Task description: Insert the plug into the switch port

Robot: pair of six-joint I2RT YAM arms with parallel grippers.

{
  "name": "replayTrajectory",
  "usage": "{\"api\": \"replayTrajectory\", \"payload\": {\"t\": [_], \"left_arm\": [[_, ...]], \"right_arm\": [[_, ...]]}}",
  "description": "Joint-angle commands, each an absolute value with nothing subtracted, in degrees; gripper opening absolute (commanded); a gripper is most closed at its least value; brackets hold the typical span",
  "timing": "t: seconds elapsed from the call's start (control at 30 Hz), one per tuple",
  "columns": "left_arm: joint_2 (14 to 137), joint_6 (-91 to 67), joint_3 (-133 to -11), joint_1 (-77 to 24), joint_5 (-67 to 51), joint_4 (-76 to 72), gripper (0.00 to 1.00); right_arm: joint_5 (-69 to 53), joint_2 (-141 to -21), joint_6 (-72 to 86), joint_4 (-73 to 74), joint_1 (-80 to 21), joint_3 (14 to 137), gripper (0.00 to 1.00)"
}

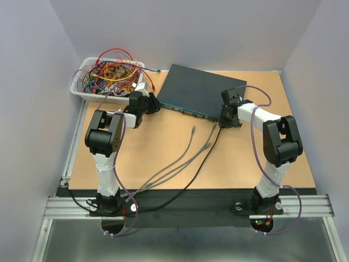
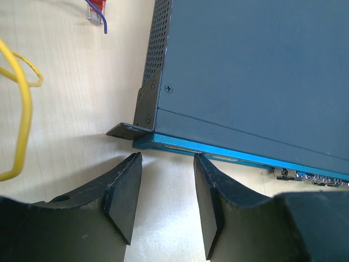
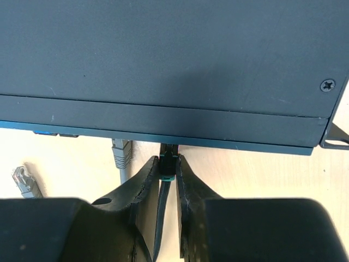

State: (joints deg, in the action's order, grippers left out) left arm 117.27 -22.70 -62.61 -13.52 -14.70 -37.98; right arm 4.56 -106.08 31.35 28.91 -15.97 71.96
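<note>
The flat, dark switch lay on the wooden table, my right fingers squeezed the small black plug at its blue front edge, and my left fingers hung apart by its corner.

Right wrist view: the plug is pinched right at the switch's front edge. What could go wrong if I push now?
1. The overhang of the switch hides the tip of the plug in the right gripper; if misaligned, it could jam against the face.
2. The grey cable sits close beside it; a finger could snag it.
3. The left gripper is open, not holding the switch, which might slide back.
</note>
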Motion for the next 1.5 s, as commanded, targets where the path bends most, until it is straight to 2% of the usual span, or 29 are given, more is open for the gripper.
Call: {"api": "replayTrajectory", "payload": {"t": [0.0,0.4,0.9,1.47], "left_arm": [[116.4,-21.4,-63.5,-13.9,-14.2,-40.5,0.53],[116.5,-21.2,-63.8,-13.9,-14.2,-40.0,0.53],[116.7,-20.9,-64.0,-14.2,-14.4,-39.9,0.53],[116.7,-20.7,-64.1,-14.3,-14.3,-39.6,0.53]], "right_arm": [[1.1,-102.1,32.7,22.0,-19.0,76.9,0.01],[2.7,-100.8,33.2,22.2,-19.5,75.9,0.0],[6.7,-92.5,35.3,22.7,-19.5,62.3,0.01],[10.6,-97.6,34.0,22.9,-19.5,65.1,0.01]]}}
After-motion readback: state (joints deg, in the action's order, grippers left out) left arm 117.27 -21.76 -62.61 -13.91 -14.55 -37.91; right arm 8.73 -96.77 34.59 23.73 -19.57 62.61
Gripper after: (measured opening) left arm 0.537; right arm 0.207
